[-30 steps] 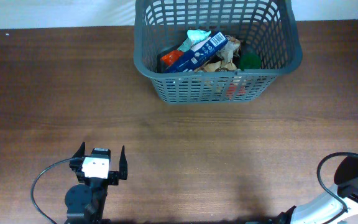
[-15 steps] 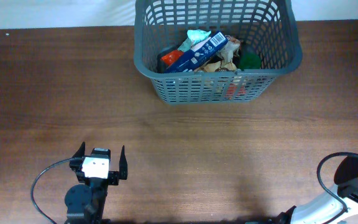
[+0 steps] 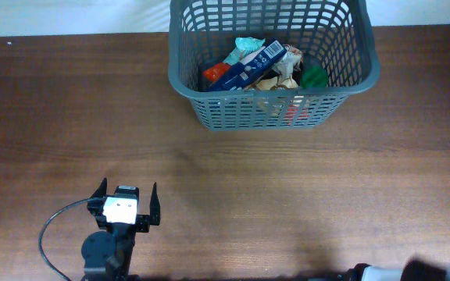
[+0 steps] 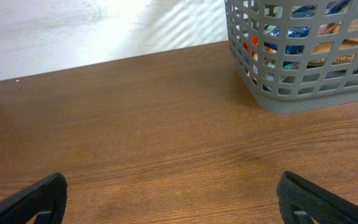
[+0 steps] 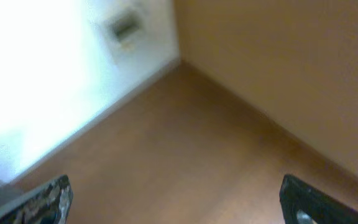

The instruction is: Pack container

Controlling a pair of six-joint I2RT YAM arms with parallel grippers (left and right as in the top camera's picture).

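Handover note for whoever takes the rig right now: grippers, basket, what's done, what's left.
Grippers: left gripper open, empty, at the near-left of the table. The right gripper is open and empty; its arm barely shows at the overhead view's near-right edge.
Things: basket at the far edge, right of centre, holding a blue box, a green item and other packets.
Done: items are in the basket; no loose item shows on the table.
Left: probably nothing; check off-camera for stragglers.
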